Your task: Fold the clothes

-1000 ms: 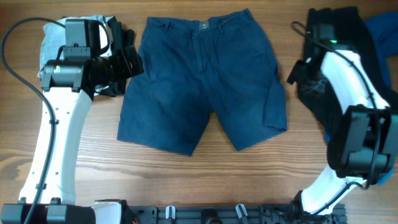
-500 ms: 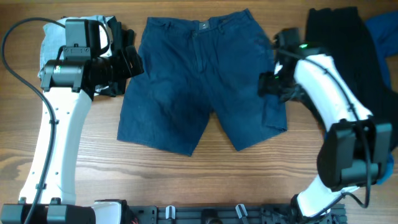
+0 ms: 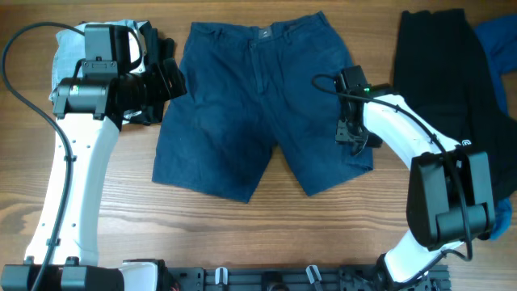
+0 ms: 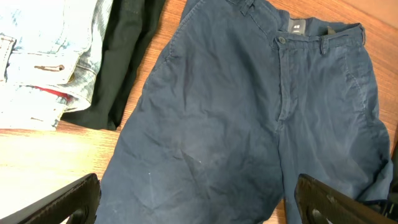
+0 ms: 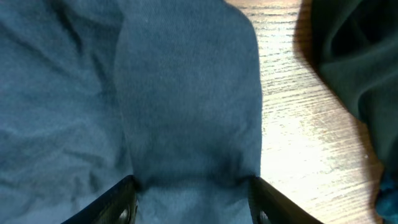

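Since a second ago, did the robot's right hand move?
Yes. In the overhead view the right hand went from the black garment across to the shorts, stopping at their edge.

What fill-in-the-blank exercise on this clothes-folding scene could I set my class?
1. The shorts lie spread out on a table made of ____.
2. The gripper at the outer edge of one shorts leg belongs to the robot's ____ arm.
3. The pale denim garment lies on the robot's ____ side of the shorts.

Missing words: wood; right; left
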`<state>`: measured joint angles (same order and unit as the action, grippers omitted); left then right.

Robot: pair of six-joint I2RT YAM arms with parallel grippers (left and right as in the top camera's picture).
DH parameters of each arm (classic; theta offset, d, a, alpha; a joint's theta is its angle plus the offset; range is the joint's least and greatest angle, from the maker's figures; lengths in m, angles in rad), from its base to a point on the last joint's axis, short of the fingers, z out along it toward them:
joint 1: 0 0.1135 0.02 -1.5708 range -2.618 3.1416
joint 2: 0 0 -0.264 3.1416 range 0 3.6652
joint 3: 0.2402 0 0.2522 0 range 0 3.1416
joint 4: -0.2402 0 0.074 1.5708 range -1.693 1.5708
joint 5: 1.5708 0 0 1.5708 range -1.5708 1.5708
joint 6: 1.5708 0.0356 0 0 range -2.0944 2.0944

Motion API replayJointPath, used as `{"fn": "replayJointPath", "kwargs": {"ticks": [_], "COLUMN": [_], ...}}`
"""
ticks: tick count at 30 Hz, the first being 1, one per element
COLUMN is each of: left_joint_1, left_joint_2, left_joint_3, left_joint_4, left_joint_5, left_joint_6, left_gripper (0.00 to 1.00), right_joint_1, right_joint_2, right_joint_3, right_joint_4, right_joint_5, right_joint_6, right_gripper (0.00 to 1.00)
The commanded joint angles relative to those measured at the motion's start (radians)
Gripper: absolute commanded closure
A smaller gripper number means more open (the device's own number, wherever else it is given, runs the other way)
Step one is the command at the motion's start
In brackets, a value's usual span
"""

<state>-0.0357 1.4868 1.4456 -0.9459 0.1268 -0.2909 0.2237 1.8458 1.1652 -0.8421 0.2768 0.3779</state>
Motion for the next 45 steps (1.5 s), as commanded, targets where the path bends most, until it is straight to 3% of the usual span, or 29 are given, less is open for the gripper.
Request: {"fn": "replayJointPath", "kwargs": {"ticks": [1, 2, 3, 4, 6, 10, 15, 19, 20, 21, 22, 23, 25, 30, 35, 42, 45], "left_joint_1": [-0.002, -0.002, -0.002, -0.002, -0.002, -0.002, -0.002, -0.002, -0.002, -0.002, -0.002, -0.002, -0.002, -0.002, -0.002, -0.002, -0.002], "left_joint_2": [-0.002, -0.002, -0.002, -0.002, -0.002, -0.002, -0.002, -0.002, -0.002, -0.002, -0.002, -0.002, -0.002, -0.002, 0.003, 0.119, 0.193], "left_joint_3": [0.01, 0.01, 0.01, 0.01, 0.01, 0.01, 0.01, 0.01, 0.01, 0.01, 0.01, 0.01, 0.01, 0.01, 0.01, -0.002, -0.03], "left_joint_4": [0.002, 0.002, 0.002, 0.002, 0.002, 0.002, 0.002, 0.001, 0.0, 0.0, 0.0, 0.0, -0.001, -0.001, -0.001, -0.048, -0.06], "left_joint_5": [-0.009, -0.009, -0.009, -0.009, -0.009, -0.009, -0.009, -0.009, -0.009, -0.009, -0.009, -0.009, -0.009, -0.009, -0.009, -0.009, -0.008], "left_joint_6": [-0.005, -0.005, -0.005, -0.005, -0.005, -0.005, -0.005, -0.005, -0.005, -0.005, -0.005, -0.005, -0.005, -0.005, -0.001, 0.049, 0.051], "left_gripper": [0.0, 0.0, 0.0, 0.0, 0.0, 0.0, 0.0, 0.0, 0.0, 0.0, 0.0, 0.0, 0.0, 0.0, 0.0, 0.0, 0.08], "right_joint_1": [-0.002, -0.002, -0.003, -0.003, -0.005, -0.024, -0.118, -0.289, -0.331, -0.38, -0.4, -0.423, -0.434, -0.409, -0.307, -0.092, -0.057], "right_joint_2": [0.019, 0.019, 0.019, 0.019, 0.019, 0.019, -0.033, -0.087, -0.085, -0.078, -0.077, -0.077, -0.088, -0.192, -0.278, -0.211, -0.152], "right_joint_3": [-0.016, -0.016, -0.016, -0.016, -0.016, -0.016, 0.023, 0.025, 0.024, 0.024, 0.024, 0.024, 0.026, 0.026, 0.026, 0.024, 0.024], "right_joint_4": [0.018, 0.022, 0.025, 0.028, 0.037, 0.038, -0.005, 0.022, 0.032, 0.035, 0.033, 0.029, 0.014, 0.001, 0.026, 0.042, 0.017], "right_joint_5": [0.039, 0.039, 0.042, 0.042, 0.042, 0.052, 0.072, -0.061, -0.122, -0.195, -0.222, -0.254, -0.271, -0.323, -0.421, -0.406, -0.409], "right_joint_6": [0.014, 0.014, 0.014, 0.014, 0.015, 0.016, 0.025, 0.011, -0.004, -0.015, -0.016, -0.032, -0.06, -0.092, -0.143, -0.113, -0.14], "right_gripper": [0.44, 0.47, 0.6, 0.66, 0.72, 0.96, 0.96, 0.96, 0.85, 0.57, 0.42, 0.32, 0.26, 0.21, 0.26, 0.25, 0.27]}}
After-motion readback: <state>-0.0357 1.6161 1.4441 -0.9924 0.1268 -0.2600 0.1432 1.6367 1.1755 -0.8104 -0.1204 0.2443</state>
